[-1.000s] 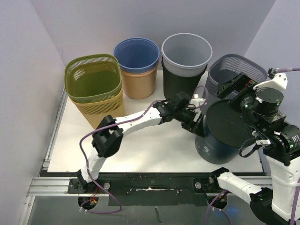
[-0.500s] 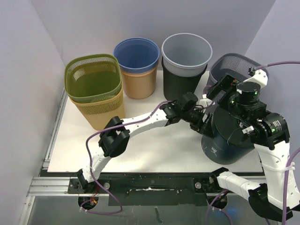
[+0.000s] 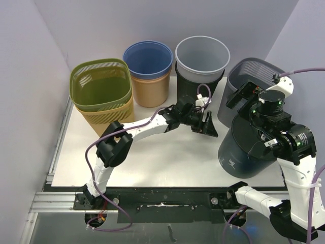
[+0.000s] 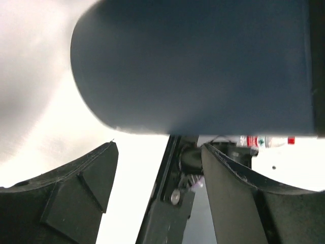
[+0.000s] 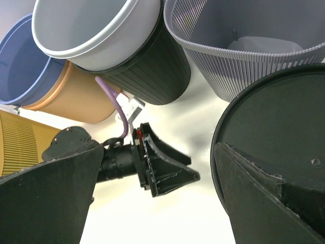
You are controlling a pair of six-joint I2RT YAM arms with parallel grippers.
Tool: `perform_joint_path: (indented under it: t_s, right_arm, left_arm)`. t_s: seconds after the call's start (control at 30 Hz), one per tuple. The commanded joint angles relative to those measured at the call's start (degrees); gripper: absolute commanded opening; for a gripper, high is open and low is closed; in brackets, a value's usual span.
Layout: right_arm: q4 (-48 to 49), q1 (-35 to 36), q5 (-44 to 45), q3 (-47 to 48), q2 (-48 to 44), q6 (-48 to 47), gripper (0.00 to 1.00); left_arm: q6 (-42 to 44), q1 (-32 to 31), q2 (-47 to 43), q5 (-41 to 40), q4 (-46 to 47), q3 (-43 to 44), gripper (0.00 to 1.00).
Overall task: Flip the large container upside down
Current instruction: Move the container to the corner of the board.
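Observation:
The large dark navy container (image 3: pixel 238 152) stands upside down at the right of the white table, its flat base up. It fills the top of the left wrist view (image 4: pixel 203 66), and its base shows at the right of the right wrist view (image 5: pixel 284 127). My left gripper (image 3: pixel 208 127) is open and empty, a little left of the container and apart from it; it also shows in its own view (image 4: pixel 158 147) and the right wrist view (image 5: pixel 167 170). My right gripper (image 3: pixel 242 96) hovers over the container's back edge, open and empty, as its own view (image 5: pixel 157 152) shows.
Along the back stand a green mesh basket in a yellow one (image 3: pixel 101 94), a blue bin in a tan one (image 3: pixel 148 71), a grey bin in a black one (image 3: pixel 201 63) and a grey mesh basket (image 3: pixel 249 76) right behind the container. The table's front edge (image 3: pixel 167 185) is near.
My left gripper has drawn back to the left, away from the container's side. The container now stands level on its rim. The right wrist has shifted slightly above it.

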Motion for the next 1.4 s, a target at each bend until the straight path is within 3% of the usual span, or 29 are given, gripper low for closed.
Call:
perform_joint_path:
  t_s: [0.0, 0.2, 0.33, 0.6, 0.7, 0.77, 1.0, 1.2, 1.37]
  right_arm:
    - [2.46, -0.23, 0.22, 0.12, -0.39, 0.68, 0.97]
    - [1.99, -0.25, 0.44, 1.20, -0.85, 0.88, 0.97]
    - [1.39, -0.26, 0.31, 2.11, -0.37, 0.25, 0.97]
    - [-0.07, -0.28, 1.80, 1.47, -0.02, 0.00, 0.97]
    - [0.37, -0.30, 2.38, 1.42, -0.17, -0.08, 0.97]
    - [1.12, -0.29, 2.15, 1.42, -0.12, -0.34, 0.97]
    - [0.48, -0.30, 0.86, 2.82, 2.15, -1.02, 0.97]
    - [-5.97, -0.38, 7.80, 8.72, 2.71, -3.26, 0.98]
    - [-4.99, -0.33, 10.09, 8.92, -0.67, -5.33, 0.98]
  left_arm:
    - [-1.40, -2.34, 5.29, 0.47, 3.36, 11.06, 0.66]
    - [0.17, -8.29, 14.67, 3.40, -2.44, 27.92, 0.65]
    - [-1.57, -9.30, 17.82, 5.79, -1.01, 31.25, 0.65]
    - [2.65, -6.17, 9.31, 5.13, -2.18, 23.84, 0.65]
    - [-0.78, -5.75, 6.00, 3.99, 3.62, 16.15, 0.65]
    - [-2.37, -5.93, 7.27, 4.43, 5.14, 16.11, 0.65]
    - [-2.63, -9.72, 18.21, 6.46, 0.14, 31.34, 0.65]
    - [-3.04, -11.96, 24.19, 9.28, -0.54, 42.59, 0.64]
    - [-5.43, -13.11, 26.02, 9.99, 3.46, 44.65, 0.65]
